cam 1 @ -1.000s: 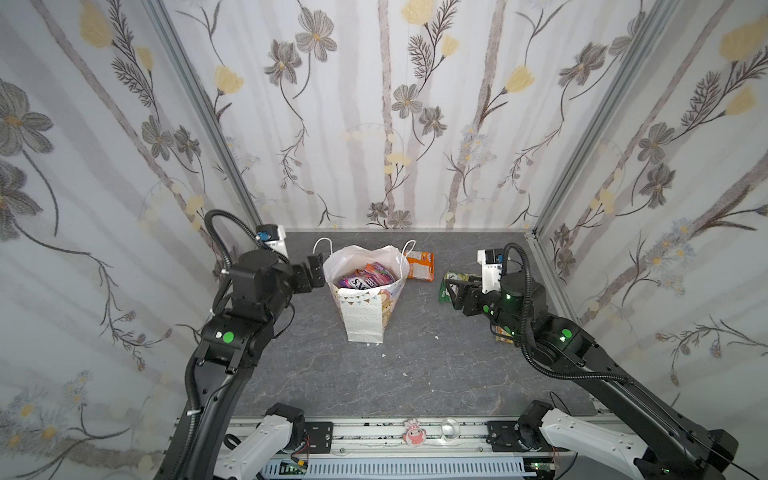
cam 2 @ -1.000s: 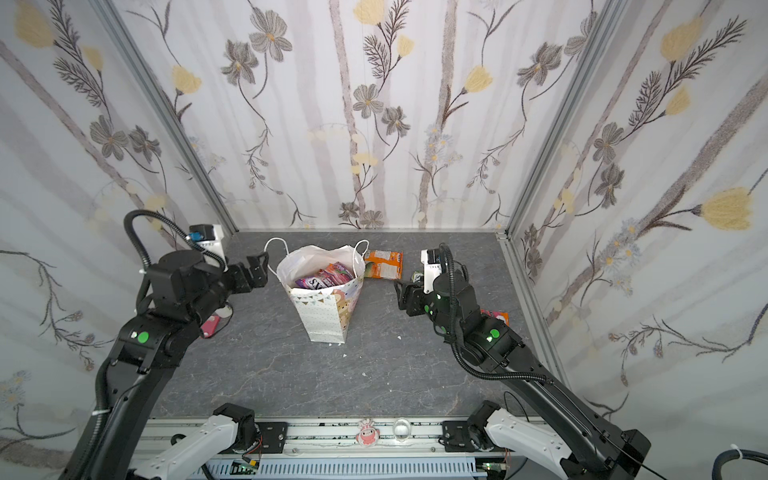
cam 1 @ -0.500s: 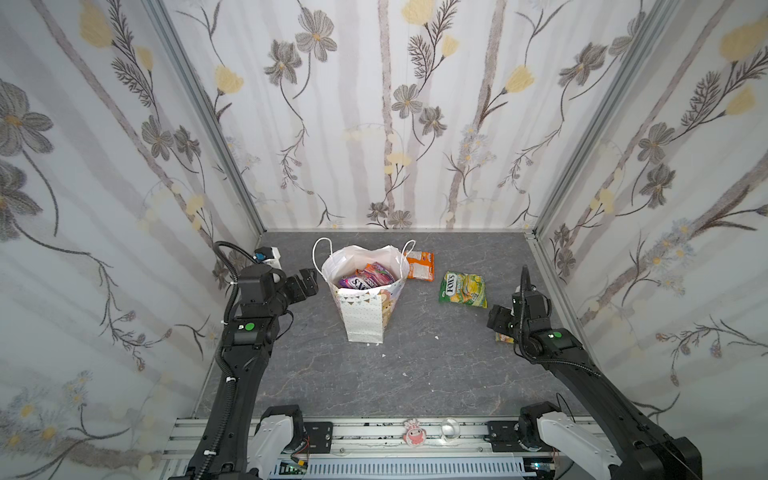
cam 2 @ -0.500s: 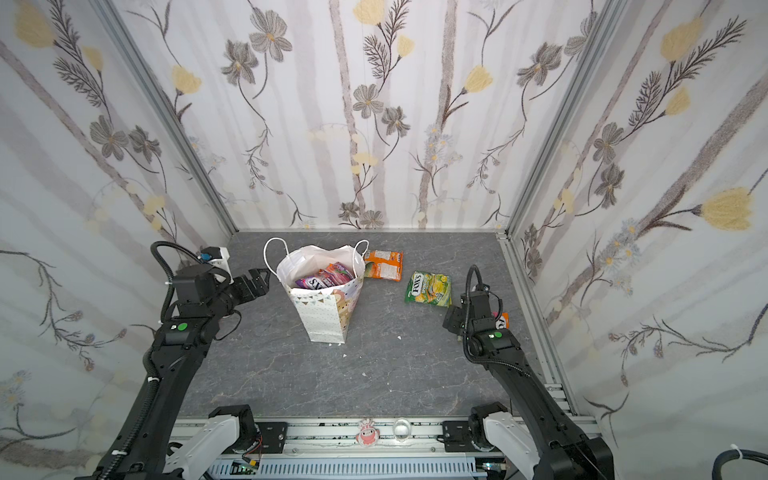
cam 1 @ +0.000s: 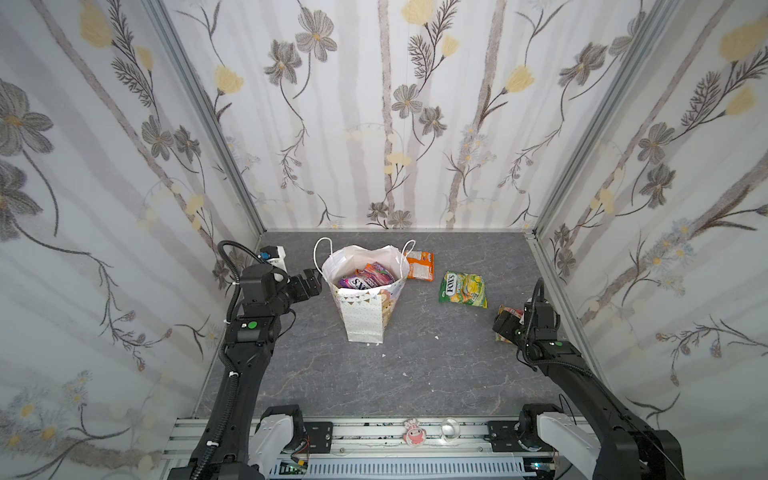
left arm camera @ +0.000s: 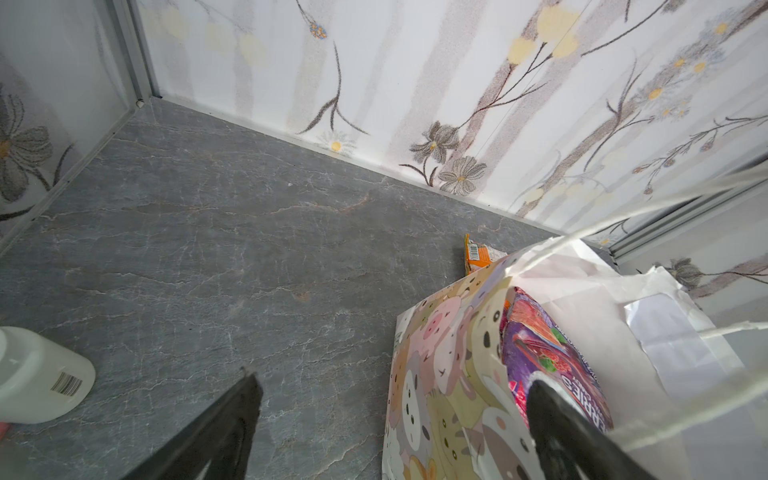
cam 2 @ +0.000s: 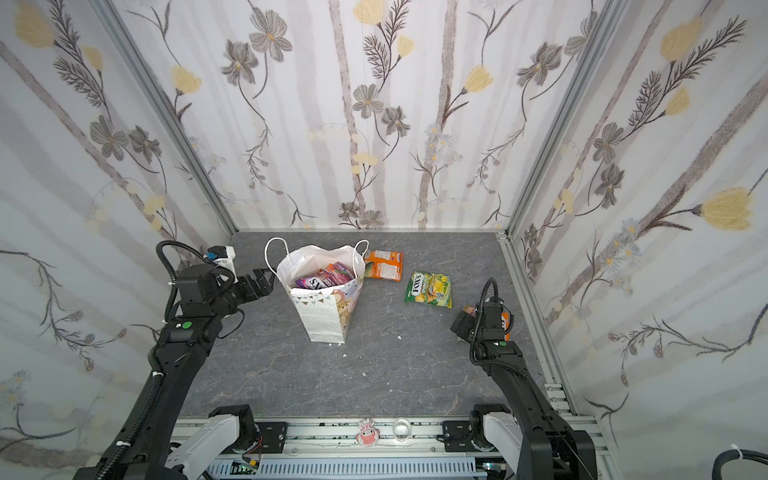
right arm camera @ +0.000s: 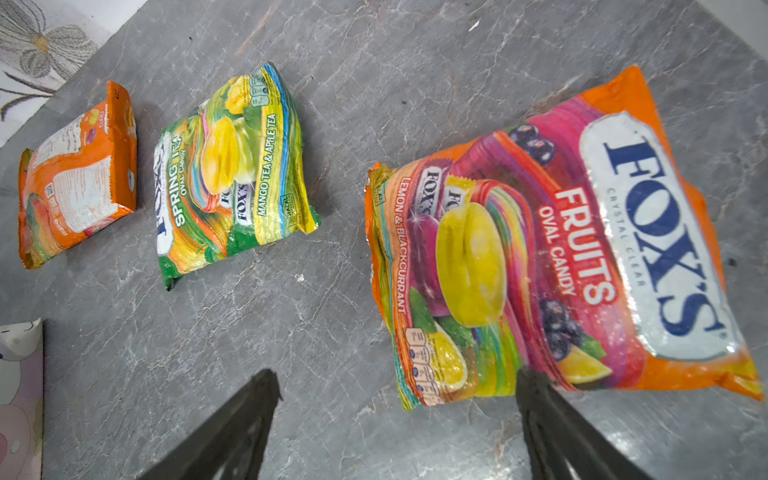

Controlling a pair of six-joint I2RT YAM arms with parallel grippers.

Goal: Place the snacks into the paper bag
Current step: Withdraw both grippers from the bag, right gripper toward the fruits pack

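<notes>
The white paper bag stands upright at mid-table, with purple and pink snacks showing in its mouth. An orange packet lies behind the bag. A green packet lies to its right. My left gripper is open beside the bag's left rim, and the bag's wall shows between its fingers. My right gripper is open low over the corner of an orange Fruits packet, holding nothing.
A white bottle lies near the left wall by my left gripper. Patterned walls enclose the grey table on three sides. The right wall's metal rail runs to the right of the Fruits packet. The bag's cord handles stick up.
My right gripper has moved off the green packet, which lies on the table, and swung back right to the Fruits packet, opening wider. My left arm has sunk lower beside the bag.
</notes>
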